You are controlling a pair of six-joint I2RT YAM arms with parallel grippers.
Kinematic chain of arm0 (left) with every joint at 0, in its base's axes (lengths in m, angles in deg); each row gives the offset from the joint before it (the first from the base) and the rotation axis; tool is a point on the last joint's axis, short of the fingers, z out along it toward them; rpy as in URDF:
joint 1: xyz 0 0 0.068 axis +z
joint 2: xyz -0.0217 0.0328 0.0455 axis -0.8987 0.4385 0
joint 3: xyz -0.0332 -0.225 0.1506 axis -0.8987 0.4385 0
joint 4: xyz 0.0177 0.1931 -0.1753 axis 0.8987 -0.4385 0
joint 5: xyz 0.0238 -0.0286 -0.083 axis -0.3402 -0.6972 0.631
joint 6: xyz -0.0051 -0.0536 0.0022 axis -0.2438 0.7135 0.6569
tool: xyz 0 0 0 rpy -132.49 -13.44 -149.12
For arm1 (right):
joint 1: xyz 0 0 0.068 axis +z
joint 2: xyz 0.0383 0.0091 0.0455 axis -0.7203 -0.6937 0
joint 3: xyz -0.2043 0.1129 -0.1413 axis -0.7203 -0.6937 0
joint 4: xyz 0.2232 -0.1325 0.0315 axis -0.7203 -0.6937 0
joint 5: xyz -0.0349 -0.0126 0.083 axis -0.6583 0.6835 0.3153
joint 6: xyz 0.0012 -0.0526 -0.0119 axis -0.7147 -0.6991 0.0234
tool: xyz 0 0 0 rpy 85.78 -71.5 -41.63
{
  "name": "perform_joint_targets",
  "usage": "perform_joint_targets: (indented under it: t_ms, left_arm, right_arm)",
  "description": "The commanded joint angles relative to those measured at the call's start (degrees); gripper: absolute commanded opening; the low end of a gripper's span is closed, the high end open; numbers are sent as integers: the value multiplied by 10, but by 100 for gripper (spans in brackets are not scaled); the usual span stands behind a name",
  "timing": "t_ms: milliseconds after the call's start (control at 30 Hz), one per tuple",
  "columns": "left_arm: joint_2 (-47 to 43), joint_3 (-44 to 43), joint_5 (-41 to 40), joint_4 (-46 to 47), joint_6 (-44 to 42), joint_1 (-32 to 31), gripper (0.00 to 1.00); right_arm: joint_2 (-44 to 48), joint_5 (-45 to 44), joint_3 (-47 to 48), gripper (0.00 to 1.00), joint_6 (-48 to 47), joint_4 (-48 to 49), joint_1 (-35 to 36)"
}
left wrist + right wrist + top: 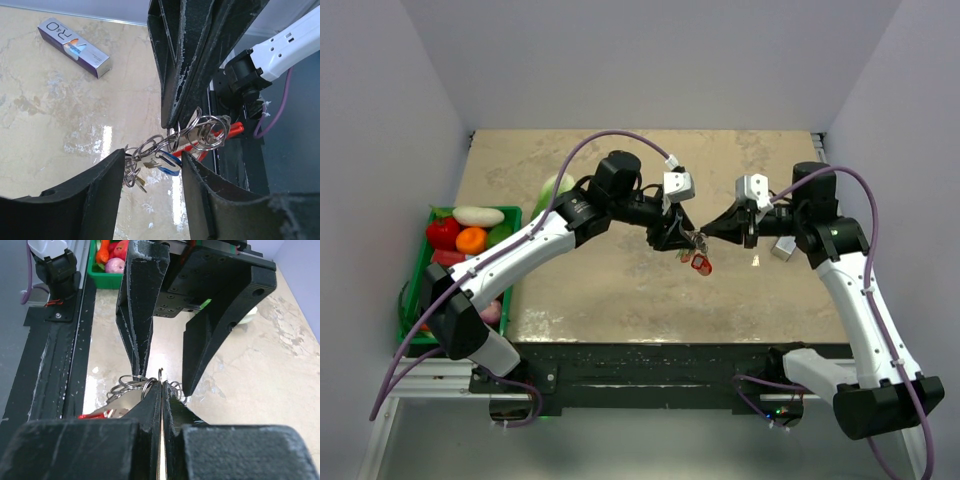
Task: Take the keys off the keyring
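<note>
Right pincer (162,385): clamped on 1 keyring (210,132) | left pincer (152,155): jaws apart, straddling keys (167,162) | key count: probably several, tangled

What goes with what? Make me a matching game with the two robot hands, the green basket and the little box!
Things:
1. left gripper
2. right gripper
3. green basket
4. box

States:
a. far left, full of toy food
b. shut on the keyring
c. lying flat on the table
d. open, one finger on each side of the keys

Pairs: 1-d, 2-b, 3-a, 4-c
</note>
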Motion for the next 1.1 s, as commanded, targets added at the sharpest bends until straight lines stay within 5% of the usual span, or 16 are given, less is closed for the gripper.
perform_joint_targets:
  t_ms: [0, 500, 800, 1067]
  left_arm:
    - [-10, -10, 13, 14, -6, -2, 49]
    - [-8, -9, -45, 28, 11, -2, 24]
    - [-29, -39, -87, -10, -12, -1, 0]
    - [-44, -40, -56, -28, -35, -1, 0]
  right_arm:
    - [6, 35, 13, 0, 3, 20, -6]
    - [7, 48, 14, 0, -11, 1, -7]
    - [11, 33, -1, 0, -42, -18, -6]
    - [-3, 23, 6, 0, -89, -42, -7]
